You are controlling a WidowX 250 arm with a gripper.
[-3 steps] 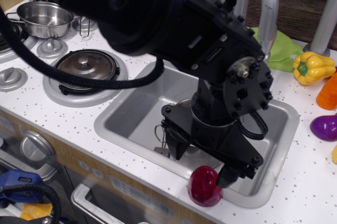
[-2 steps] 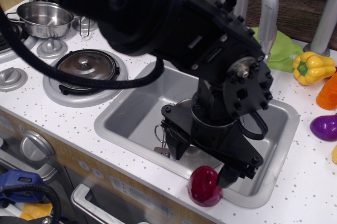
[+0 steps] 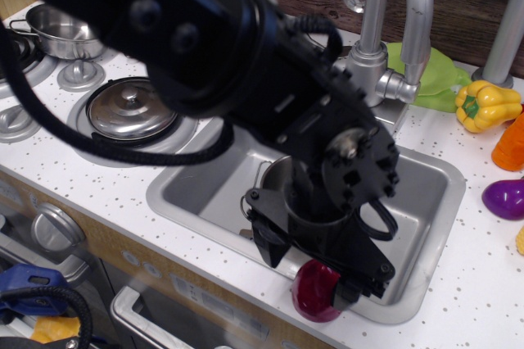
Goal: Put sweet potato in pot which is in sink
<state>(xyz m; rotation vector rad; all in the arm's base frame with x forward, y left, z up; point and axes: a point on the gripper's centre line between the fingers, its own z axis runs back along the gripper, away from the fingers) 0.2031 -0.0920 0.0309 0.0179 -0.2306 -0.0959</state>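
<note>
The dark red sweet potato [image 3: 312, 294] lies on the front rim of the grey sink [image 3: 202, 187]. The steel pot [image 3: 276, 175] stands in the sink, mostly hidden behind my black arm; one wire handle [image 3: 246, 206] shows. My gripper [image 3: 315, 269] is open and sits low over the sweet potato. The left finger hangs inside the sink, and the right finger covers the potato's upper right side. I cannot tell whether the fingers touch it.
The tall silver faucet [image 3: 403, 5] rises behind the sink. A flat lid with a knob [image 3: 131, 108] and a small steel pan [image 3: 61, 29] are on the stove at left. A green cloth [image 3: 435, 79], yellow pepper [image 3: 485, 104], orange toy [image 3: 512, 144] and purple toy [image 3: 503, 199] lie at right.
My arm has moved slightly down, so the gripper is lower and now covers part of the sweet potato. The potato has not moved.
</note>
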